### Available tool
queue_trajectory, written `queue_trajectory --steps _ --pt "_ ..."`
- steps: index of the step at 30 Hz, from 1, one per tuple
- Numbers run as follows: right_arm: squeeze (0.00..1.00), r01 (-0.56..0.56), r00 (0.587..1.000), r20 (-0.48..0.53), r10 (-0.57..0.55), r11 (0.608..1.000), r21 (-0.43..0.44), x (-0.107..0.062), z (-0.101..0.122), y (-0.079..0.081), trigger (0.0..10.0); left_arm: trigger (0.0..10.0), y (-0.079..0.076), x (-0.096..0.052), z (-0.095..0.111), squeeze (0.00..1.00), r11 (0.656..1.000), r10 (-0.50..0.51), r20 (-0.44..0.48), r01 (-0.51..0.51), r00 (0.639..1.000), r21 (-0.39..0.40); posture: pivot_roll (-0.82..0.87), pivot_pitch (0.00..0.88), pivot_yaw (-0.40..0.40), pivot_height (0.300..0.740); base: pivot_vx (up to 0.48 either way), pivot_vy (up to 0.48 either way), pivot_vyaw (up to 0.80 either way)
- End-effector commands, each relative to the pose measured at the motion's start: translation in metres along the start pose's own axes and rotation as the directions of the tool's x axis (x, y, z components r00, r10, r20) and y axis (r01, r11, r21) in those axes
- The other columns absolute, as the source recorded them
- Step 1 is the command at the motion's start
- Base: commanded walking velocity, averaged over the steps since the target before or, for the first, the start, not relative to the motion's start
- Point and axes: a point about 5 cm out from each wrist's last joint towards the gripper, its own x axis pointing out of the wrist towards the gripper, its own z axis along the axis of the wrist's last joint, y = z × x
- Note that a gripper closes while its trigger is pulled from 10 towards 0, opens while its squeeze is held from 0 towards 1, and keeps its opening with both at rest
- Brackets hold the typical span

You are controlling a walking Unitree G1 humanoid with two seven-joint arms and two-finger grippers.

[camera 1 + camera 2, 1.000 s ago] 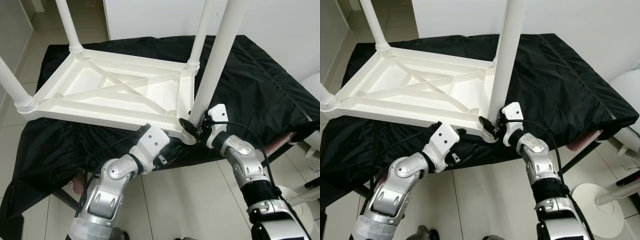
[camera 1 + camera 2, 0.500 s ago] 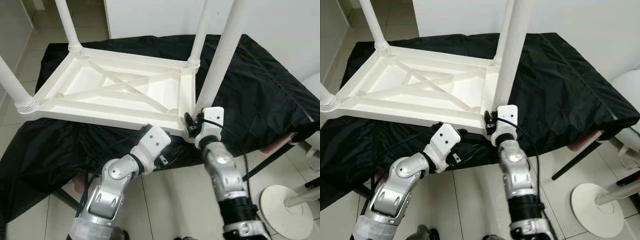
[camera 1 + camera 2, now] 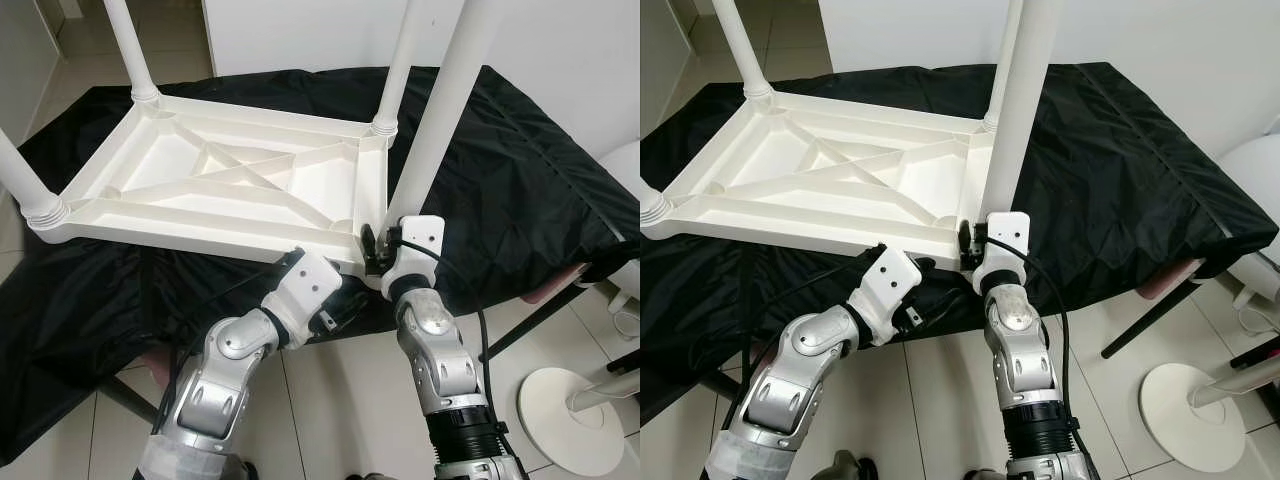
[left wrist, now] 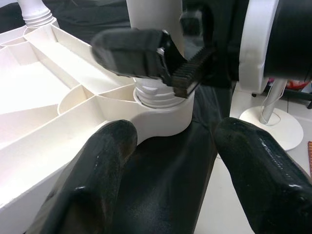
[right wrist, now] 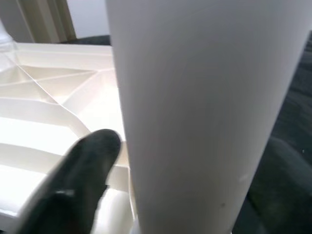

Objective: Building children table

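Table (image 3: pixel 230 185): upside down on the black cloth (image 3: pixel 500 180), underside up so legs can go in.
Leg (image 3: pixel 437 110): upright in the near corner socket (image 4: pixel 163 109), likely being screwed home.
Right gripper (image 4: pixel 168 58): open around the leg's base just above the socket.
Left gripper (image 4: pixel 170 170): fingers spread wide, empty, just below the socket, near the table's rim.

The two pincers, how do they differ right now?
The right pincer is open around the white table leg at its base; the left pincer is open, holding nothing. The right sits at the corner socket; the left hangs just below the tabletop edge. Both have black fingers.
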Motion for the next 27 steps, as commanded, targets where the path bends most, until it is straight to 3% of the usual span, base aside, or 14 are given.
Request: queue_trajectory --steps 1,2,3,7,8,9,12,15,21,24,25,26,27 --pt "1.00 -0.011 1.000 -0.006 0.011 1.000 0.002 -0.002 0.000 -0.004 10.0 10.0 0.002 0.000 -0.001 0.00 0.997 0.078 -0.002 -0.078 0.997 0.006 -0.07 0.083 -0.031 0.740 0.000 0.000 0.00" --pt "1.00 -0.011 1.000 -0.006 0.011 1.000 0.002 -0.002 0.000 -0.004 10.0 10.0 0.002 0.000 -0.001 0.00 0.997 0.078 -0.002 -0.078 0.997 0.006 -0.07 0.083 -0.031 0.740 0.000 0.000 0.00" --pt "0.00 -0.074 0.997 -0.006 0.074 0.997 -0.013 -0.002 0.003 -0.015 10.0 10.0 0.001 0.000 -0.001 0.00 0.997 0.077 -0.002 -0.077 0.997 0.006 -0.07 0.083 -0.032 0.740 0.000 0.000 0.00" --pt "0.00 -0.138 0.990 -0.007 0.138 0.990 -0.019 -0.002 0.004 -0.021 10.0 10.0 0.002 0.000 -0.002 0.00 0.997 0.077 -0.003 -0.077 0.997 0.006 -0.07 0.081 -0.030 0.740 0.000 0.000 0.00" --pt "0.00 -0.223 0.975 -0.010 0.223 0.975 -0.027 -0.001 0.004 -0.023 10.0 10.0 0.002 0.000 -0.002 0.00 0.997 0.075 -0.003 -0.075 0.997 0.007 -0.07 0.080 -0.028 0.740 0.000 0.000 0.00" --pt "0.00 -0.223 0.975 -0.010 0.223 0.975 -0.027 -0.001 0.004 -0.023 10.0 10.0 0.002 0.000 -0.002 0.00 0.997 0.075 -0.003 -0.075 0.997 0.007 -0.07 0.080 -0.028 0.740 0.000 0.000 0.00" --pt "0.00 -0.389 0.921 -0.036 0.388 0.918 -0.071 0.000 0.004 -0.029 10.0 10.0 0.002 0.001 -0.002 0.00 0.997 0.071 -0.003 -0.071 0.997 0.009 -0.07 0.080 -0.026 0.740 0.000 0.000 0.00" --pt "0.00 -0.435 0.900 -0.057 0.431 0.895 -0.102 0.003 0.002 -0.033 10.0 10.0 0.002 0.001 -0.001 0.00 0.997 0.071 -0.002 -0.071 0.997 0.009 -0.07 0.080 -0.024 0.740 0.000 0.000 0.00" --pt "0.00 -0.572 0.820 -0.105 0.562 0.802 -0.170 0.012 0.001 -0.040 10.0 10.0 0.002 0.000 -0.001 0.00 0.998 0.069 -0.004 -0.069 0.998 0.009 -0.07 0.082 -0.015 0.740 0.000 0.000 0.00" --pt "0.00 -0.593 0.805 -0.118 0.582 0.780 -0.200 0.016 0.001 -0.041 10.0 10.0 0.003 0.000 -0.001 0.00 0.998 0.068 -0.004 -0.068 0.998 0.010 -0.07 0.082 -0.013 0.740 0.000 0.000 0.00" --pt "0.00 -0.602 0.799 -0.133 0.587 0.775 -0.193 0.018 -0.001 -0.043 6.1 10.0 0.003 0.000 -0.001 0.00 0.998 0.069 -0.004 -0.069 0.998 0.012 -0.07 0.083 -0.012 0.740 0.000 0.000 0.00" --pt "0.00 -0.602 0.799 -0.133 0.587 0.775 -0.193 0.018 -0.001 -0.043 6.1 10.0 0.003 0.000 -0.001 0.00 0.998 0.069 -0.004 -0.069 0.998 0.012 -0.07 0.083 -0.012 0.740 0.000 0.000 0.00" --pt "0.00 -0.606 0.795 -0.143 0.589 0.773 -0.187 0.020 -0.001 -0.044 3.2 10.0 0.003 0.000 -0.001 0.00 0.998 0.069 -0.005 -0.069 0.998 0.013 -0.07 0.083 -0.012 0.740 0.000 0.000 0.00"
